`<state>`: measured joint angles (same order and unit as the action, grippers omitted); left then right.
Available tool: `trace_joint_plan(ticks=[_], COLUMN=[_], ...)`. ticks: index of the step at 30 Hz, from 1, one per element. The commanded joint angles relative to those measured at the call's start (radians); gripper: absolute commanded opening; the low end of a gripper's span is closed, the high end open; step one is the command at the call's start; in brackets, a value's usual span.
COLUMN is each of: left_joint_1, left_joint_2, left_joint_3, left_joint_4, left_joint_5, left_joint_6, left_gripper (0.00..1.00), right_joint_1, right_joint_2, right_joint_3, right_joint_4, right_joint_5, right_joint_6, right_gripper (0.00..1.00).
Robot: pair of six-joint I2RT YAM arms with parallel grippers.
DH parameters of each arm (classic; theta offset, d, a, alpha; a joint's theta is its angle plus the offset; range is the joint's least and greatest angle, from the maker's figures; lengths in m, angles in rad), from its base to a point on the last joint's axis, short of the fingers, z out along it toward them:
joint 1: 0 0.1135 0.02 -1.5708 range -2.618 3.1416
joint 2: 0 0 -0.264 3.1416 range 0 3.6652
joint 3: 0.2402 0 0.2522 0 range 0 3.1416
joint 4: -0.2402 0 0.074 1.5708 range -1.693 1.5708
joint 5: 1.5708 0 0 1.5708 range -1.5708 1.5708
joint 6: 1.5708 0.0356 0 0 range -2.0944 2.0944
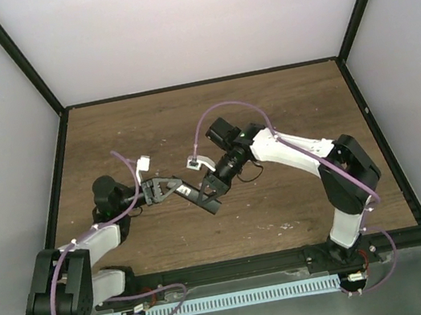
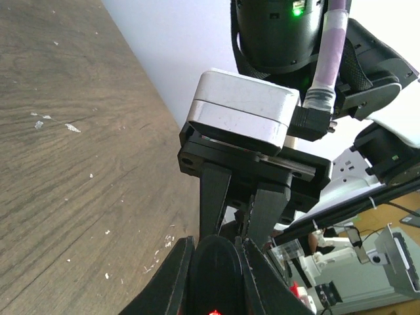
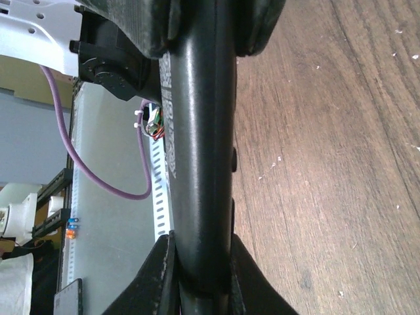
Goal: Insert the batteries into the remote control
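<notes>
Seen from above, the left gripper [image 1: 174, 188] and the right gripper [image 1: 213, 188] are meeting nose to nose a little left of the middle of the wooden table [image 1: 292, 110]. The remote control [image 1: 200, 200] is showing only as a short dark bar slanting between them. From this height it is not possible to tell how either claw is gripping.

The wrist views are supplying that. The left wrist camera is showing its own fingers [image 2: 172, 275] pressed against the sides of the remote's rounded end, with the right gripper's two fingers [image 2: 215, 197] facing it from the far end. The right wrist camera is looking down the remote's whole glossy length, and its own fingers [image 3: 244, 279] are pinching the bar at the near end. White specks [image 2: 72, 128] are lying scattered on the wood beside it.

Bare wood is stretching toward the back wall and to the right. The black frame rail [image 1: 56, 185] is running close beside the left arm's elbow.
</notes>
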<state>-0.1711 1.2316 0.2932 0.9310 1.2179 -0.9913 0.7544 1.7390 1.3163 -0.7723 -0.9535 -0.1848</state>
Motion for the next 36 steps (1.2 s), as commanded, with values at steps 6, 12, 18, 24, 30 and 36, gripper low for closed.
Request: trace_joint_plan(ticks=[6,12,18,24,30,36], left_joint_1=[0.000,-0.001,0.007,0.076,0.105,0.107], left_joint_2=[-0.010,-0.034,-0.115,-0.338,-0.524,-0.559], left_joint_3=[0.010,0.005,0.007,-0.002,0.077,0.122], left_joint_4=[-0.056,-0.090,-0.303,-0.604,-0.967,-1.076], left_joint_5=[-0.013,-0.045,-0.191,-0.443,-0.642,-0.711], left_joint_6=[0.043,0.065,0.172,0.257,0.407,0.414], left_gripper=[0.08,0.61,0.73,0.73,0.74,0.79], right_joint_1=[0.010,0.010,0.009,0.003,0.003,0.010], right_joint_2=[0.003,0.001,0.004,0.020,0.060,0.138], right_joint_3=[0.057,0.047,0.020,-0.013,-0.014,0.007], right_joint_4=[0.007,0.021,0.033,0.050,0.037,0.014], right_joint_5=[-0.037,0.014,0.140,0.458,0.966,1.170], right_joint_6=[-0.012,0.009,0.049,0.157,0.327,0.390], right_gripper=[0.01,0.01,0.01,0.01,0.01,0.01])
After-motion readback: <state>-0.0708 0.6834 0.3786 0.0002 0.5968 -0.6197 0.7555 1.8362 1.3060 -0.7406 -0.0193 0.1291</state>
